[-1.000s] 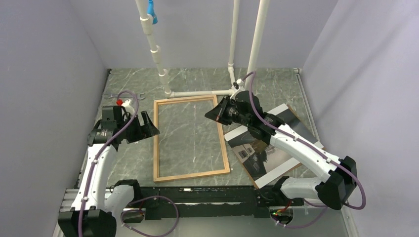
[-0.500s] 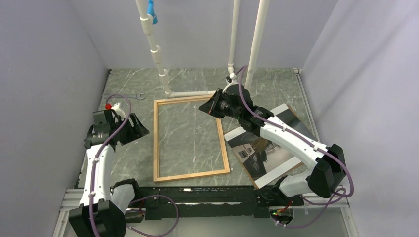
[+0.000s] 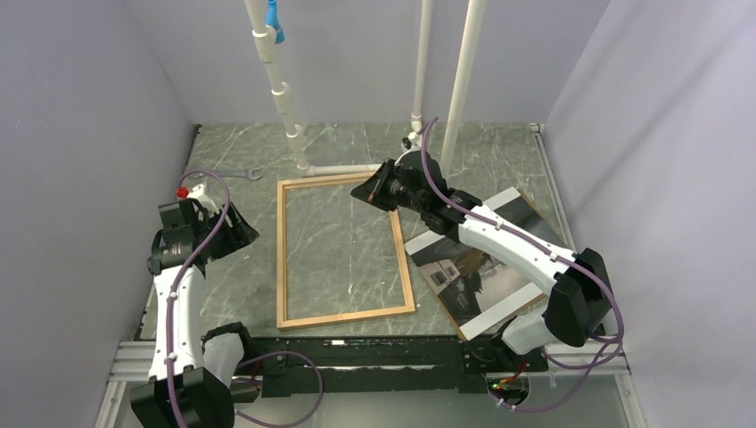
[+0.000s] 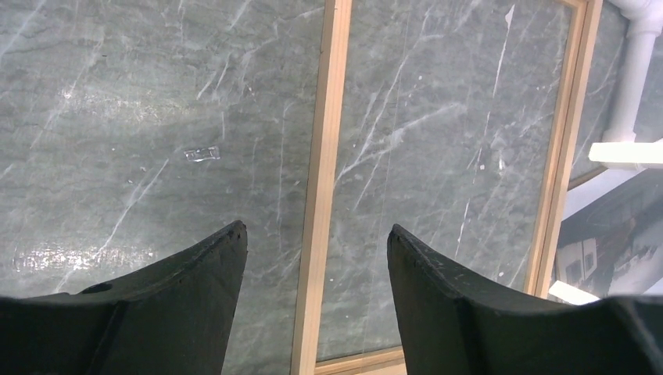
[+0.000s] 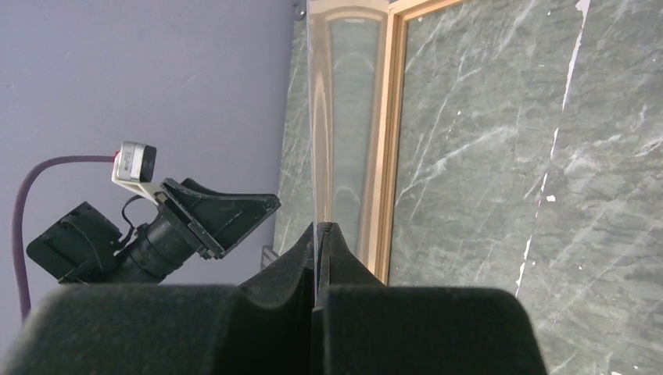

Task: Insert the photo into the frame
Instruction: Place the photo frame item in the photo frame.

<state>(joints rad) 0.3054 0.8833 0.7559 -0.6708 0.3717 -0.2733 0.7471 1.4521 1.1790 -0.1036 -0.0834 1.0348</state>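
While the right gripper is pinching 1 edge of a seemingly clear pane at the upper-right corner of the frame, prob. to bare the opening, the left gripper is hovering agape & empty mid-left, w/ the photo lying lower right.

The frame below the left jaws is pale, bare, matt wood. The bench is smooth grey marbling with a faint sheen. The clear sheet pinched in the right jaws is glossy and mirror-like. The photo near the right jaws is shiny paper.
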